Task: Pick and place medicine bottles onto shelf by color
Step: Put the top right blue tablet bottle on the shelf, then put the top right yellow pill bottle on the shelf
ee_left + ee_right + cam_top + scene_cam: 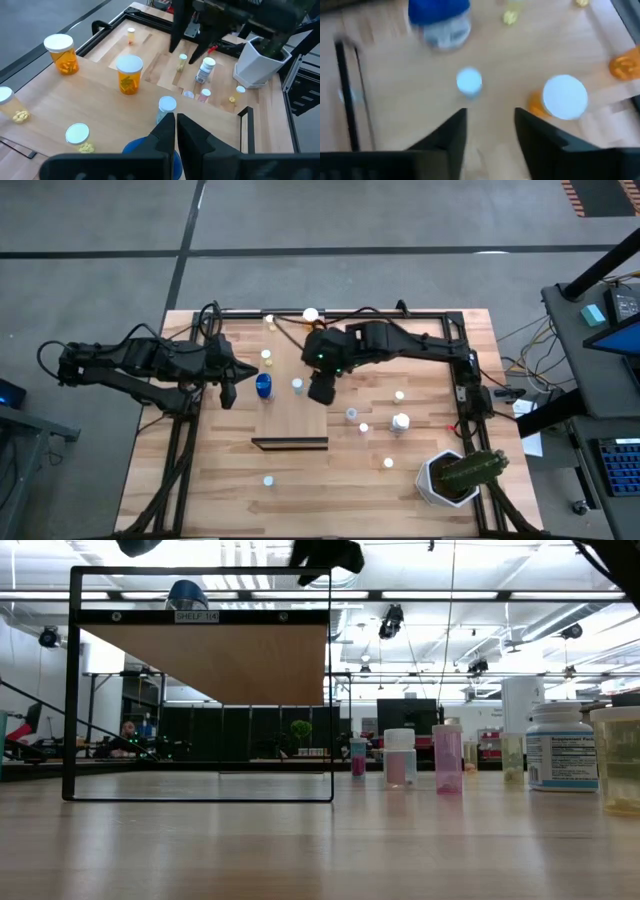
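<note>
pale smooth wooden shelf (290,423) seen at table centre, fat blue medicine bottle (263,386) stood midway along its left edge, small white-capped bottle (297,385) just beside. left gripper (228,393) held just left of blue bottle, fingers pressed together, nothing pinched. right gripper (490,131) held above shelf, fingers spread, empty. other white-capped bottles (400,421) scattered on planked wooden table (220,470).

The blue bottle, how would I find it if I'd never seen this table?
Look at the pale wooden shelf in the middle of the table. The blue bottle stands about midway along its left edge, just ahead of the left gripper. It is the only blue, fat one; the bottles near it are thin with white caps.
</note>
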You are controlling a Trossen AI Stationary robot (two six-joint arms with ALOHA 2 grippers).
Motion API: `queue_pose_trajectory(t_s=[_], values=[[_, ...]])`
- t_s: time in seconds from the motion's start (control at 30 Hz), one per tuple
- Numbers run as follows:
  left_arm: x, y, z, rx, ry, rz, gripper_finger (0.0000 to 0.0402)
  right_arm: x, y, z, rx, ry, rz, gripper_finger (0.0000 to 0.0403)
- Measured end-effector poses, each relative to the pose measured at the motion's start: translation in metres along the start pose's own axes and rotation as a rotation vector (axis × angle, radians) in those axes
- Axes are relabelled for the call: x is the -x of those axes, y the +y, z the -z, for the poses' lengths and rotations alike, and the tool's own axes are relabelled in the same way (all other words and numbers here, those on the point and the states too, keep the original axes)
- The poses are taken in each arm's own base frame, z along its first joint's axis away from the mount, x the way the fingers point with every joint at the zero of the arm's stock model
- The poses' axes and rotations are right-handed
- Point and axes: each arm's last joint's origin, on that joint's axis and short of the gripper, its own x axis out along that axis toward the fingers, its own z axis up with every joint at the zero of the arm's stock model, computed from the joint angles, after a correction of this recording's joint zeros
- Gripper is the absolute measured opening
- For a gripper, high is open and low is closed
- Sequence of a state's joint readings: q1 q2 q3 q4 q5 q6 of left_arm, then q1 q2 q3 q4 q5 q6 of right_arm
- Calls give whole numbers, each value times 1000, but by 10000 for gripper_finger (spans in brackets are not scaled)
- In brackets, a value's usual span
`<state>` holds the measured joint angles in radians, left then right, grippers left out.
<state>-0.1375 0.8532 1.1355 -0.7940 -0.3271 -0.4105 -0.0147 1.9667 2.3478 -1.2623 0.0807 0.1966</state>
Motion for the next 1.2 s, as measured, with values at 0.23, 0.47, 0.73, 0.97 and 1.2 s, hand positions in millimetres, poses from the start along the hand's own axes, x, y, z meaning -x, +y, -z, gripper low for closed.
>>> queue_pose_trajectory(t_s=[0.23, 0.47, 0.73, 0.97, 1.2], values=[[1, 0, 0, 1, -4, 2, 1, -29, 8, 7, 230, 48, -8, 17], [2, 1, 0, 2, -5, 2, 1, -83, 10, 19, 178, 38, -3, 9], [1, 0, 0, 2, -4, 2, 1, -96, 10, 20, 114, -27, 14, 9], [1, 1, 0, -2, -5, -2, 1, -99, 10, 21, 102, -28, 14, 9], [1, 1, 0, -3, -8, -6, 1, -46, 8, 12, 118, -109, 1, 9]])
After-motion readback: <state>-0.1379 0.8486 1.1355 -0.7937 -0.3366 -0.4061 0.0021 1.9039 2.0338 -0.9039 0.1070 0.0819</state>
